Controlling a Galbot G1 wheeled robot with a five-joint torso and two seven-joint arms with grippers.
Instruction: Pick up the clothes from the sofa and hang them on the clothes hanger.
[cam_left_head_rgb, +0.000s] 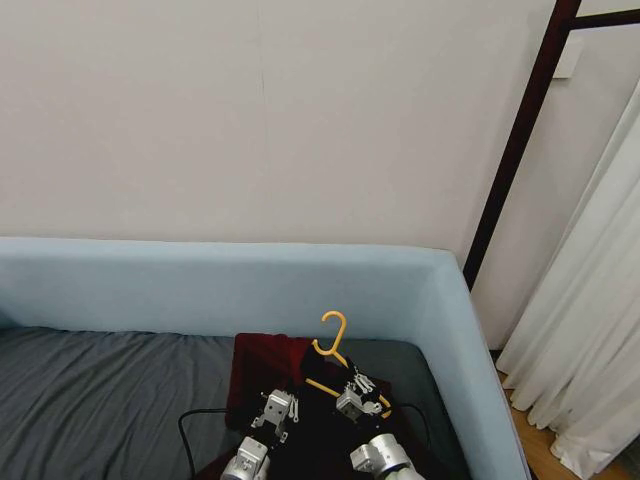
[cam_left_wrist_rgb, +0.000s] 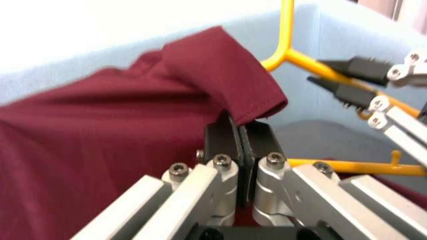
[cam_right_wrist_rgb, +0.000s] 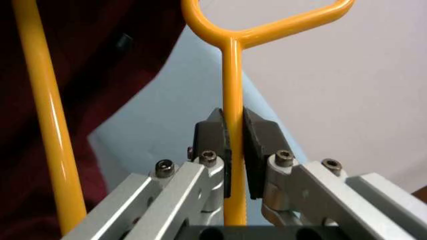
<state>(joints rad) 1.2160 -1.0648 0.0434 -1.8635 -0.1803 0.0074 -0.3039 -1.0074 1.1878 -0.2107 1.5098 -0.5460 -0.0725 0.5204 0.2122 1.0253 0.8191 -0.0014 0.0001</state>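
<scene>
Head view, over the pale blue sofa (cam_left_head_rgb: 200, 285): the left claw (cam_left_head_rgb: 276, 412) pinches the maroon garment (cam_left_head_rgb: 262, 362), its fingers closed tight on a folded hem, above the grey seat cushion (cam_left_head_rgb: 100, 390). Just beside it, the right claw (cam_left_head_rgb: 357, 390) clamps the sloping shoulder of the yellow hanger (cam_left_head_rgb: 334, 330), hook upward. Garment and hanger sit side by side near the sofa's right-hand corner.

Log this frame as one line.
left gripper: shut on maroon garment | right gripper: shut on yellow hanger shoulder | both over sofa
</scene>
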